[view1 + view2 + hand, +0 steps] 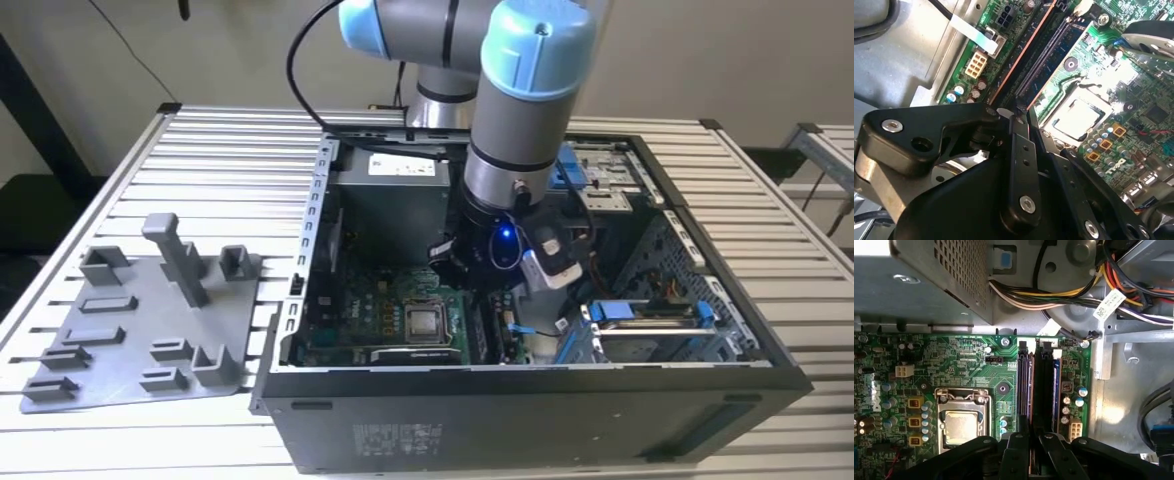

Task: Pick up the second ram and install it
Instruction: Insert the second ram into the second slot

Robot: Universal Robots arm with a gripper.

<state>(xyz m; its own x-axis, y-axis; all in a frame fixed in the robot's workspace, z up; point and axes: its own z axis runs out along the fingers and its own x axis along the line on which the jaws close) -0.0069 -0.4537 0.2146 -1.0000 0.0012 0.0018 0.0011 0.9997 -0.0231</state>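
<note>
Matt black gripper (1026, 452), prob. plastic; glossy green motherboard (969, 365); grey metal case (534, 420).

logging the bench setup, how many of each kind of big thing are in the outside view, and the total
computer case: 1
grey tray: 1
robot arm: 1
slatted table: 1
total: 4

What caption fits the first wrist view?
Gripper poised low over the motherboard's memory slots, beside the processor socket.
</note>
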